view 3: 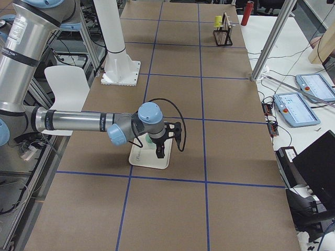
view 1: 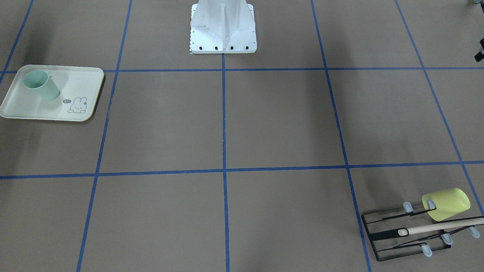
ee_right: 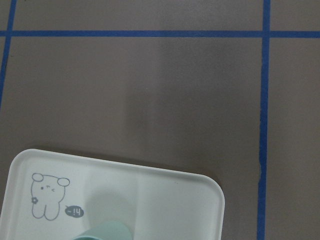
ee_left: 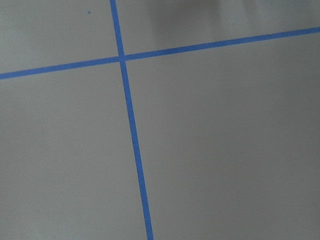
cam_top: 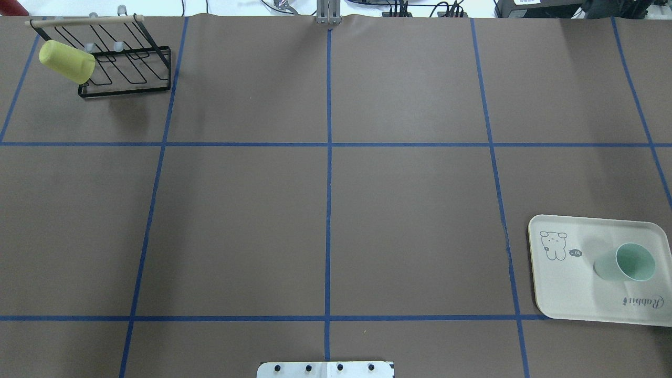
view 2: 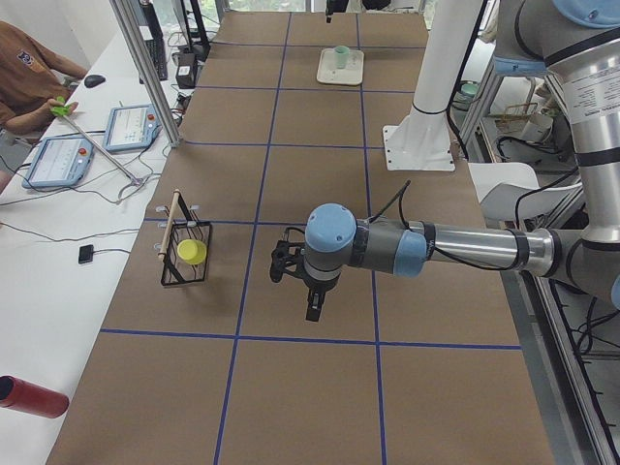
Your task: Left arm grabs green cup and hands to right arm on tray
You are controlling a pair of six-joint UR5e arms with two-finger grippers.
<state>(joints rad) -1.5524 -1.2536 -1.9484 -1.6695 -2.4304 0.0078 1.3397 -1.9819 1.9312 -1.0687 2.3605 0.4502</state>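
**Green cup upright on the tray, both claws aloft**

The left gripper hangs fingers-down over the brown table cover. It shows only in the side view, and it is wide open. Also wide open is the right gripper, which hovers above the tray and partly hides the cup.

The green cup stands upright, mouth up, on the tray's half away from the rabbit drawing. It is smooth, tapered and pale mint. The tray is flat and cream with rounded corners, and lies at the table's right end. It reads "Rabbit" in cursive, and "hi" in a small bubble.

At the far left corner, well apart, a black wire rack with a wooden bar carries a yellow-green cup. Blue tape lines grid the cover between.
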